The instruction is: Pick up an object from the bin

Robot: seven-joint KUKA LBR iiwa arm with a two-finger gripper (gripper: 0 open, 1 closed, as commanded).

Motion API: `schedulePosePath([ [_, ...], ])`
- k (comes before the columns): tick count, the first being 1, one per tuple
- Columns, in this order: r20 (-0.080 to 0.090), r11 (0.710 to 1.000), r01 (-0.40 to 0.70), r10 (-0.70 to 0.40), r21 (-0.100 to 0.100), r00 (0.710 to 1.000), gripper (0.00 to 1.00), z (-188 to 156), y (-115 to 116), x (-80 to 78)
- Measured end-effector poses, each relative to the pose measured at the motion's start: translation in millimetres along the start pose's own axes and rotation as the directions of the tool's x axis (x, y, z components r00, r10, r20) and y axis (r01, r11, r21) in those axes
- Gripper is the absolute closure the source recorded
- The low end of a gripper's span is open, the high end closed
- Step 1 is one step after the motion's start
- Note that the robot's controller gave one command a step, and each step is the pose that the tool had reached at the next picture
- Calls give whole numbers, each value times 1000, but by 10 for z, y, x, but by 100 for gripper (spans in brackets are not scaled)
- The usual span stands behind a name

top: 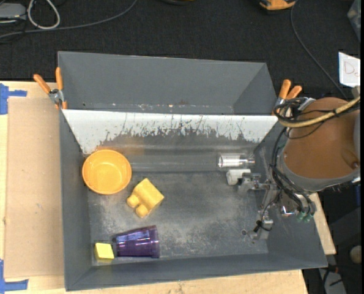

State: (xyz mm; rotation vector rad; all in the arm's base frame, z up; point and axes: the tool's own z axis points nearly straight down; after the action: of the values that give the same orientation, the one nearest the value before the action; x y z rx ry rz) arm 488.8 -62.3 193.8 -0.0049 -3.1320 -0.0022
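My gripper [234,169] hangs over the right part of the bin floor, near the back wall. Its two fingertips [231,161] stand apart, open, with nothing between them. The nearest loose thing is a clear cylinder, right by the gripper's upper fingertip. A yellow block [145,197] of chunky shape lies well to the left of the gripper in the middle-left of the bin. An orange bowl [107,171] sits upright further left, by the left wall. A purple cup [136,243] lies on its side near the front left, with a small yellow cube [104,250] touching its left end.
The arm with its orange cover and cables comes in over the bin's right rim. All loose things but the clear cylinder by the gripper lie in the left half of the bin; the floor under and around the gripper is otherwise bare grey metal.
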Motion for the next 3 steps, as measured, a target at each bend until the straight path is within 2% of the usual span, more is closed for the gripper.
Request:
schedulePosePath([
  [1,8,1000,2,-2,1,1000,0,-34,2,-18],
  [2,3,999,-45,45,-1,999,0,97,686,14],
  [3,8,976,-216,216,0,976,0,-104,769,-9],
])
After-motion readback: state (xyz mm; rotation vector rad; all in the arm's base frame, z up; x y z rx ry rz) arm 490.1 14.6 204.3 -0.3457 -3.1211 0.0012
